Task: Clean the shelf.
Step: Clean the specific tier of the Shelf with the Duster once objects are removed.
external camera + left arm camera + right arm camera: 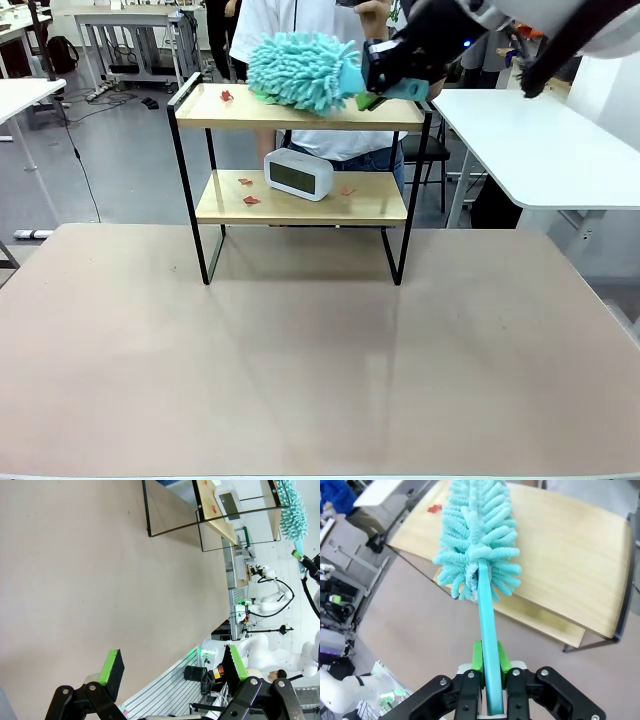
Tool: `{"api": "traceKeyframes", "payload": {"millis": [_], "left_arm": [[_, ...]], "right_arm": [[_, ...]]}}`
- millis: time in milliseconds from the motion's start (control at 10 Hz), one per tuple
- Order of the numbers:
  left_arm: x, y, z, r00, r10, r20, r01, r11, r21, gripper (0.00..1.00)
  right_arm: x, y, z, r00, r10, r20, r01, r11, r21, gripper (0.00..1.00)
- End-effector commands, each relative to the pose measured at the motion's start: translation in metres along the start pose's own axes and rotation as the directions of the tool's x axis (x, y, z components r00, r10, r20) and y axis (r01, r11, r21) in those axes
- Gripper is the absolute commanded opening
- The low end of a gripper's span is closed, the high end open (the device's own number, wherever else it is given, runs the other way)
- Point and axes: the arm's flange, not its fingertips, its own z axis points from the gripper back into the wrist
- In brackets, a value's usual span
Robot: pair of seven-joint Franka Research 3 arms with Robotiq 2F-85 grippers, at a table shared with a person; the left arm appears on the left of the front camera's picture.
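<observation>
The shelf [300,108] stands at the table's far side, two light boards on a black frame. A teal fluffy duster [300,70] lies over the right half of its top board [570,555], and my right gripper [385,75] is shut on the duster's flat teal handle [489,645]. A red scrap [226,96] sits on the top board's left end [434,508]. The lower board [300,205] carries a white clock [298,174] and three red scraps [250,199]. My left gripper [172,667] is open over bare tabletop, far from the shelf [220,510].
A person in a white shirt [270,25] stands right behind the shelf. White tables stand at the right [530,140] and far left [20,95]. The brown table [300,360] stretches wide in front of the shelf.
</observation>
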Motion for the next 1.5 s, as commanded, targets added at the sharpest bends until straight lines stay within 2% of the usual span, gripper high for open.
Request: {"api": "traceKeyframes", "payload": {"millis": [0,300,500,600,700,800,900,1100,1400], "left_arm": [[0.002,-0.001,-0.001,1.0,-0.026,0.017,0.026,0.999,-0.025,1.0],[0.002,-0.001,-0.001,1.0,-0.026,0.017,0.026,0.999,-0.025,1.0],[0.002,-0.001,-0.001,1.0,-0.026,0.017,0.026,0.999,-0.025,1.0],[0.002,-0.001,-0.001,1.0,-0.026,0.017,0.026,0.999,-0.025,1.0],[0.002,-0.001,-0.001,1.0,-0.026,0.017,0.026,0.999,-0.025,1.0],[0.002,-0.001,-0.001,1.0,-0.026,0.017,0.026,0.999,-0.025,1.0],[0.002,-0.001,-0.001,1.0,-0.026,0.017,0.026,0.999,-0.025,1.0],[0.002,-0.001,-0.001,1.0,-0.026,0.017,0.026,0.999,-0.025,1.0],[0.002,-0.001,-0.001,1.0,-0.026,0.017,0.026,0.999,-0.025,1.0]], "right_arm": [[0.007,0.005,-0.002,0.996,0.069,-0.052,-0.064,0.993,0.101,0.12],[-0.003,-0.006,0.006,0.982,0.145,-0.119,-0.116,0.968,0.221,0.12],[-0.013,-0.026,0.026,0.976,0.185,-0.115,-0.151,0.955,0.257,0.12],[-0.018,-0.033,0.034,0.961,0.234,-0.146,-0.175,0.926,0.334,0.12],[-0.025,-0.038,0.041,0.933,0.312,-0.179,-0.2,0.864,0.462,0.12],[-0.031,-0.042,0.044,0.908,0.371,-0.194,-0.211,0.806,0.553,0.12],[-0.033,-0.047,0.044,0.897,0.387,-0.216,-0.186,0.772,0.608,0.12],[-0.036,-0.056,0.041,0.906,0.35,-0.236,-0.132,0.766,0.629,0.12],[-0.038,-0.062,0.042,0.914,0.333,-0.234,-0.12,0.769,0.627,0.12]]}}
